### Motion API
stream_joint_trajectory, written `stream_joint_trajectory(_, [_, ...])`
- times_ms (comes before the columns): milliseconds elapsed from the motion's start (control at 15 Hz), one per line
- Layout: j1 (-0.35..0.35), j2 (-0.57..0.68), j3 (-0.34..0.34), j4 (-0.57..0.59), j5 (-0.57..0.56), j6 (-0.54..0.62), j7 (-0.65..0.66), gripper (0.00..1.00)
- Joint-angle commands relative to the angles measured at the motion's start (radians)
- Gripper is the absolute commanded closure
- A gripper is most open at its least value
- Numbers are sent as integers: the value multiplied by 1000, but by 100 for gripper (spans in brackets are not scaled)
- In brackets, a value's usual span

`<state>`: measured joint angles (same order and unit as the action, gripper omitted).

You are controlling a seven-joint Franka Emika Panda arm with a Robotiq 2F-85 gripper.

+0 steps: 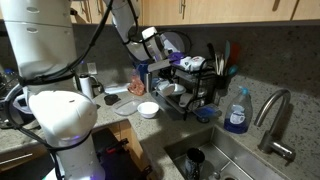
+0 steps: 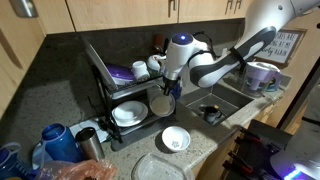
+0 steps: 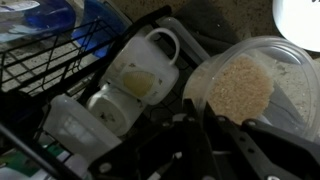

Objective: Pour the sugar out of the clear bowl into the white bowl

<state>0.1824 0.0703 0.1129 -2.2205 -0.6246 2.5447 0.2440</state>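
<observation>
In the wrist view my gripper (image 3: 196, 112) is shut on the rim of the clear bowl (image 3: 278, 95). A round patch of pale sugar (image 3: 240, 88) lies in it. In an exterior view the gripper (image 2: 167, 90) holds the clear bowl (image 2: 162, 106) above the counter, beside the black wire rack. The white bowl (image 2: 176, 138) stands on the counter below and in front of it, apart from it. The white bowl also shows in an exterior view (image 1: 148, 109) and at the top right corner of the wrist view (image 3: 300, 18). The gripper (image 1: 163, 66) is hard to make out there.
A black wire rack (image 2: 100, 75) with white dishes (image 2: 128, 113) and mugs (image 3: 145, 70) stands right beside the gripper. A wide flat piece of clear plastic (image 2: 158, 166) lies near the white bowl. A sink (image 1: 205, 160), a faucet (image 1: 275, 115) and a blue soap bottle (image 1: 237, 110) are nearby.
</observation>
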Motion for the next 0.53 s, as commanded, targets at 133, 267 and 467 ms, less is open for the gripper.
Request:
stream_joint_trajectory(133, [5,-32,-2,-57,-183,91,161,98])
stream_joint_trajectory(267, [14,-49,-3,-89,-259,132,253,98])
stream_joint_trajectory(467, [21,-71,-1,-135,-370,168,383,98])
